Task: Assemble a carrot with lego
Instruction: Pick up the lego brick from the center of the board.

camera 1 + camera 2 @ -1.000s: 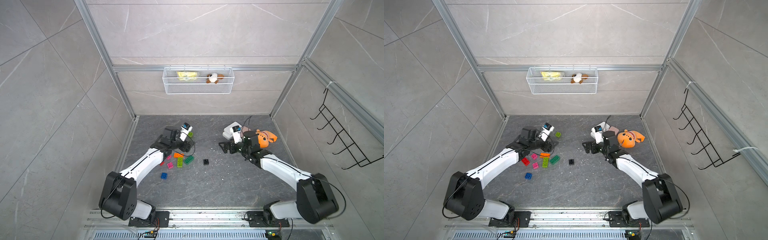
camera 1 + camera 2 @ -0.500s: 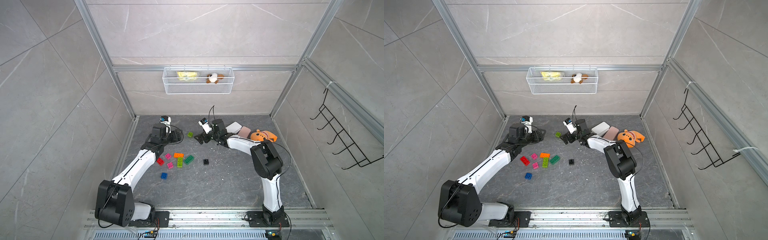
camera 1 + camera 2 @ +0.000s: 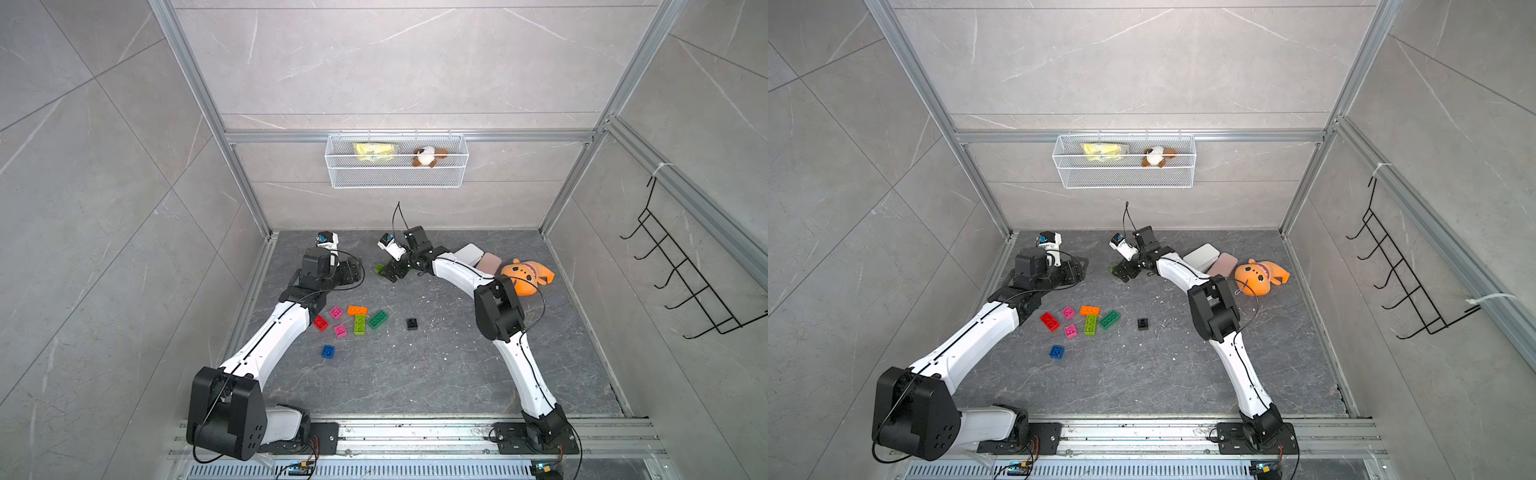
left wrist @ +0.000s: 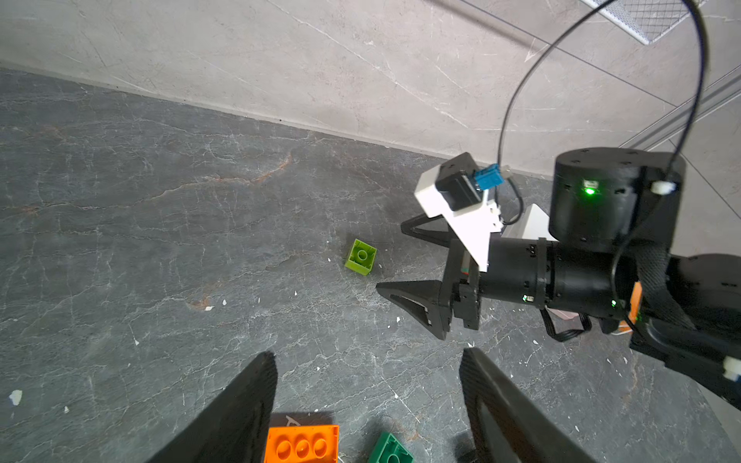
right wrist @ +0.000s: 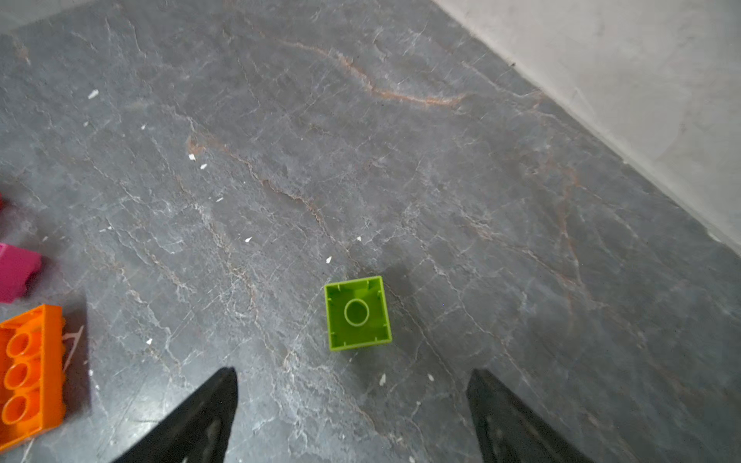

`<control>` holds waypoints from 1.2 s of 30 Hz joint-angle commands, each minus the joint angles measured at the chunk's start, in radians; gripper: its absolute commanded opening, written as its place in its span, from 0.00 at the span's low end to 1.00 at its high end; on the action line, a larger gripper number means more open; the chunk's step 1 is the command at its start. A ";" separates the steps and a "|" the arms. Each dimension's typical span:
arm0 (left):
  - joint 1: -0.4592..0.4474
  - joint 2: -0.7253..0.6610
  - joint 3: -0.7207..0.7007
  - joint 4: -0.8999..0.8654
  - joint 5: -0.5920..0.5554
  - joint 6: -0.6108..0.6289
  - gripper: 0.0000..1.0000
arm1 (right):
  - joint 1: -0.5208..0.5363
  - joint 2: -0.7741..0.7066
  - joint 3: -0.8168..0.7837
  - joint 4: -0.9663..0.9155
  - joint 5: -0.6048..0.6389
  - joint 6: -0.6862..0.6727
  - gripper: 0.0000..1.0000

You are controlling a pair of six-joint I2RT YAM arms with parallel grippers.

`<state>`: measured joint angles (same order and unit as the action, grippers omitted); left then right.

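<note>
Near the back wall, the right gripper (image 5: 352,373) hovers over the lime square brick (image 5: 357,312). Jaws wide, nothing between them. Brick sits on the floor just ahead of the tips, untouched. — Kim

Orientation? — Dev

Hollow side up, studs down, going by the right wrist view. It lies alone, well apart from the rest of the lego. — Kim

Left side? — Dev

The left gripper (image 4: 367,352) is also spread and empty, on the back-wall side of the loose pile: orange brick (image 3: 357,310), long lime brick (image 3: 360,324), dark green brick (image 3: 377,319), red brick (image 3: 320,322), two pink bricks (image 3: 336,312), blue brick (image 3: 328,351). The black brick (image 3: 412,323) sits off to one side. — Kim

Any carrot? — Dev

None yet. No two bricks are joined in both top views. Step looks like an early pick: fetch the stray lime piece. — Kim

Next move? — Dev

Likely: go lower, straddle two flat sides, close. Brick looks slightly rotated against the jaw line, so a small wrist twist first. Then it needs a flip or handover before pressing onto studs. Risk: a tip lands on the rim and skates it toward the wall. — Kim
</note>
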<state>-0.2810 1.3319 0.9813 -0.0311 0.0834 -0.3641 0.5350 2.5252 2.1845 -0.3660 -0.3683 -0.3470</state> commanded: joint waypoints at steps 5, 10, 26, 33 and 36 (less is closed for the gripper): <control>0.003 0.003 0.003 -0.020 -0.006 0.010 0.76 | 0.029 0.209 0.372 -0.368 0.060 -0.064 0.88; 0.002 -0.006 -0.001 -0.022 -0.026 0.013 0.76 | 0.033 0.254 0.467 -0.398 0.069 -0.066 0.84; 0.003 -0.011 -0.008 -0.025 -0.044 0.023 0.76 | 0.045 0.318 0.577 -0.406 0.099 -0.112 0.67; 0.002 -0.017 -0.006 -0.028 -0.049 0.027 0.76 | 0.046 0.338 0.606 -0.413 0.108 -0.129 0.64; 0.002 -0.019 -0.006 -0.029 -0.056 0.028 0.76 | 0.049 0.343 0.615 -0.421 0.104 -0.138 0.62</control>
<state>-0.2810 1.3319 0.9718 -0.0685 0.0498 -0.3550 0.5732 2.8464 2.7670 -0.7574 -0.2714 -0.4652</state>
